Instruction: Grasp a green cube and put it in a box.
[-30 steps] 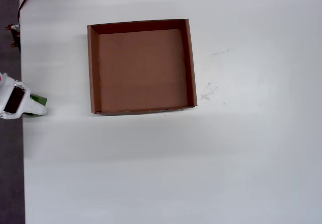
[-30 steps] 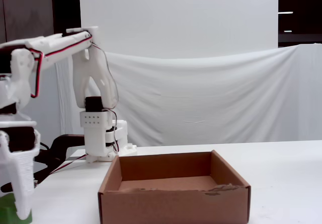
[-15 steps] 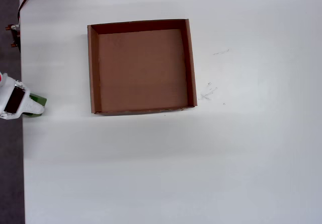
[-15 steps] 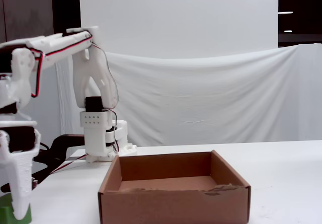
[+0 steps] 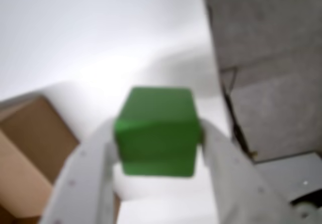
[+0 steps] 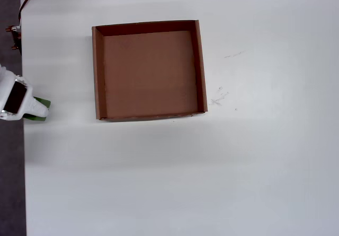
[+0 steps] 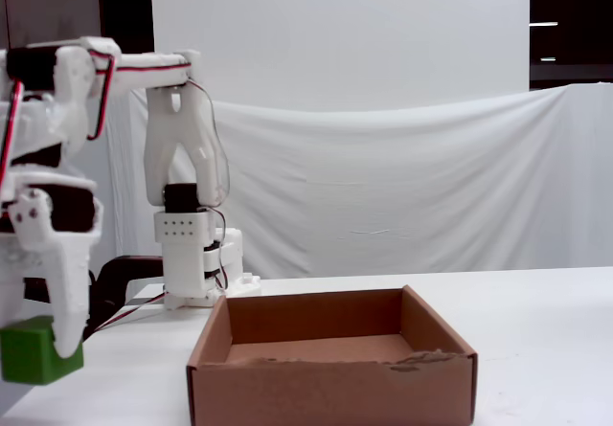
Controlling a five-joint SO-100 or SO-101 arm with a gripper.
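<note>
Overhead view, left to right: the white gripper (image 6: 33, 110) sits at the far left edge of the white table (image 6: 254, 172), about halfway down that edge, partly over the dark floor (image 6: 10, 193) beyond it. Only a sliver of the green cube (image 6: 41, 110) shows under the gripper, poking out on its right side, just inside the table's left edge. Right of that, w/ a clear gap of bare tabletop between, is the box (image 6: 97, 71): square brown cardboard tray, low walls, nearer the top edge of the table than the bottom, left of centre. Nothing inside it. A few faint scuff marks (image 6: 218, 96) lie on the table just right of the box.

Wrist view (blurry): the cube (image 5: 157, 131) fills the middle, pinched btwn two white fingers (image 5: 85, 178), one on each side face. Jaws closed onto it, gap = cube's width. A corner of the box (image 5: 30, 148) shows at lower left.

Fixed side view: the gripper (image 7: 43, 345) hangs at far left, pointing down, cube (image 7: 34, 351) held at its tip and lifted above the table surface. The arm (image 7: 177, 158) stands behind. The box (image 7: 335, 388) sits right of the cube, well apart, front wall toward the camera.
</note>
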